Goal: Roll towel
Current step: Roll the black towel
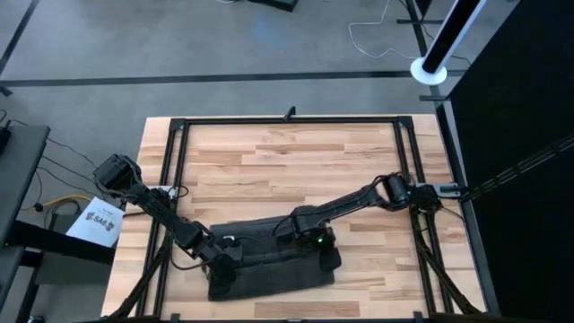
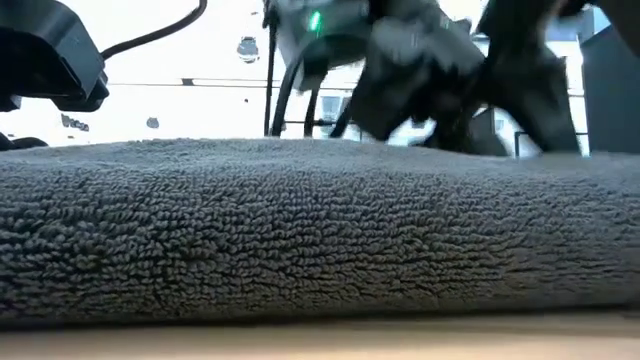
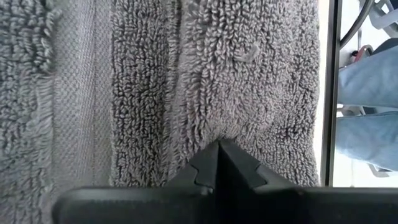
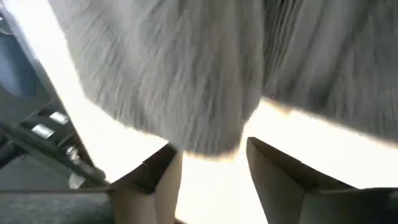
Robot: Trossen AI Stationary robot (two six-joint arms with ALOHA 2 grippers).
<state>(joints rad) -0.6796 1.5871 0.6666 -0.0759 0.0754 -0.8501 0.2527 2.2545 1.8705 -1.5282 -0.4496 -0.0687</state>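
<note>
The dark grey towel (image 1: 269,262) lies folded at the table's near edge; its thick near fold (image 2: 320,230) fills the low view. My left gripper (image 1: 226,256) is at the towel's left part, shut on the cloth (image 3: 217,148). My right gripper (image 1: 314,242) is over the towel's right far part and stands open (image 4: 211,165). A blurred edge of the towel (image 4: 205,124) reaches down toward the gap between its fingers; I cannot tell whether they touch it. My left gripper pinches the towel's terry surface (image 3: 219,127) between its two shut fingers, and the cloth puckers toward the tips. The fingers come slanting down from the table's left side. The towel rests on the table; how many layers are caught cannot be told.
A black metal frame (image 1: 287,119) runs round the wooden table top (image 1: 296,161), which is bare beyond the towel. A white paper sheet (image 1: 97,221) lies off the left edge. A person's blue-clad leg (image 3: 367,106) shows beyond the table in the left wrist view.
</note>
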